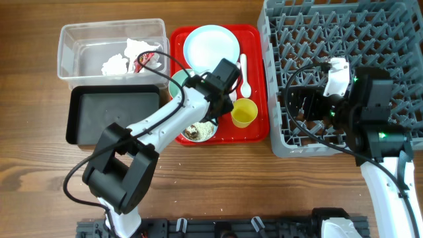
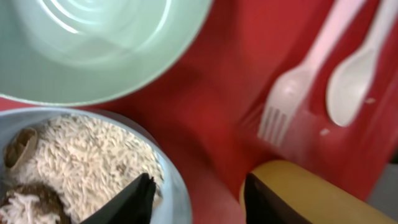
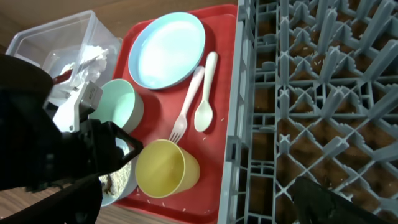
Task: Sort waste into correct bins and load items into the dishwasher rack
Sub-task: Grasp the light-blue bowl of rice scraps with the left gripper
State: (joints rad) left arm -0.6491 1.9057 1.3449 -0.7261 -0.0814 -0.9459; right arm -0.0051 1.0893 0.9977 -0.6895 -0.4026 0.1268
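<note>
My left gripper [image 1: 223, 109] is open over the red tray. In the left wrist view [image 2: 199, 202] one finger hangs over the pale blue bowl [image 2: 171, 186] of rice-like food scraps [image 2: 81, 155], the other beside the yellow cup [image 2: 311, 193]. An empty pale bowl [image 1: 178, 82], the plate [image 1: 210, 46], the white fork [image 2: 292, 93] and spoon [image 2: 351, 81] lie on the tray. My right gripper [image 1: 299, 106] is open and empty above the grey dishwasher rack [image 1: 344, 39]. The clear tub [image 1: 73, 53] holds tissue [image 1: 119, 61] and the red-and-white wrapper [image 1: 144, 61]. The black tray [image 1: 112, 116] is empty.
The red serving tray [image 1: 254, 53] sits between the bins and the rack, touching the rack's left edge. In the right wrist view my left arm [image 3: 50, 143] covers the food bowl beside the yellow cup [image 3: 165, 168]. Bare wooden table lies along the front [image 1: 264, 192].
</note>
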